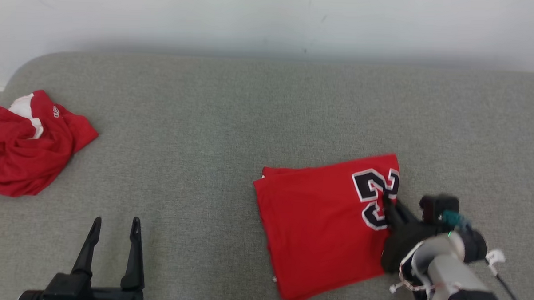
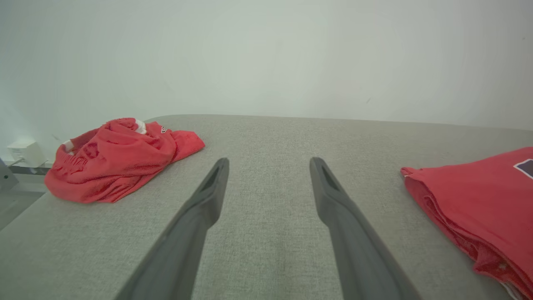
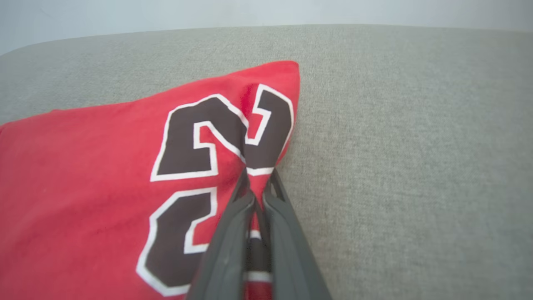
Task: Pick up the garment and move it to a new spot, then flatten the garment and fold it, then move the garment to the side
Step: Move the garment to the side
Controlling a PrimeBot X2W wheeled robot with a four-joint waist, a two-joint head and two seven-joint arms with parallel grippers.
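Garment (image 1: 322, 227), folded, lies right of centre on the table (image 1: 250, 114). Which claw is nearer?
— Right claw (image 1: 386, 201), clamped shut on its right edge; left claw (image 1: 116, 220) stands open, well apart.

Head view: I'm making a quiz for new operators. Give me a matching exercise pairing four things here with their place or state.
Things:
1. folded jersey
2. crumpled garment
3. left gripper
4. right gripper

Places or states:
A. open, holding nothing
B. in a heap at the far left
C. shut on the numbered edge of the jersey
D. lying flat, right of centre

Pairs: 1-D, 2-B, 3-A, 4-C
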